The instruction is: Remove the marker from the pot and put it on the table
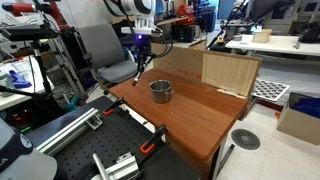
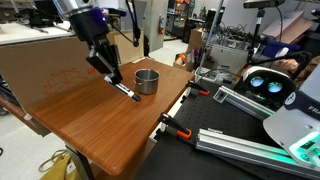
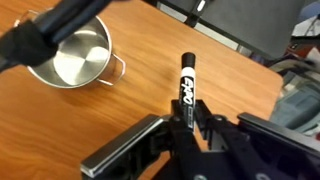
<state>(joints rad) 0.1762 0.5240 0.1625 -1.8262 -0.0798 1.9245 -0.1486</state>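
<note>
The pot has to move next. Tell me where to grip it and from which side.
Grip the pot by its thin rim, coming straight down, one pincer finger inside and one outside. It stands upright and open, and looks too wide to span; avoid the small side handle.

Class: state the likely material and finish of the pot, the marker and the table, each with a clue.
The pot: likely steel, polished; mirror-like glare inside. The marker: probably plastic, glossy white barrel with black lettering. The table: wood or wood-look laminate, smooth, reddish-brown with grain lines.
</note>
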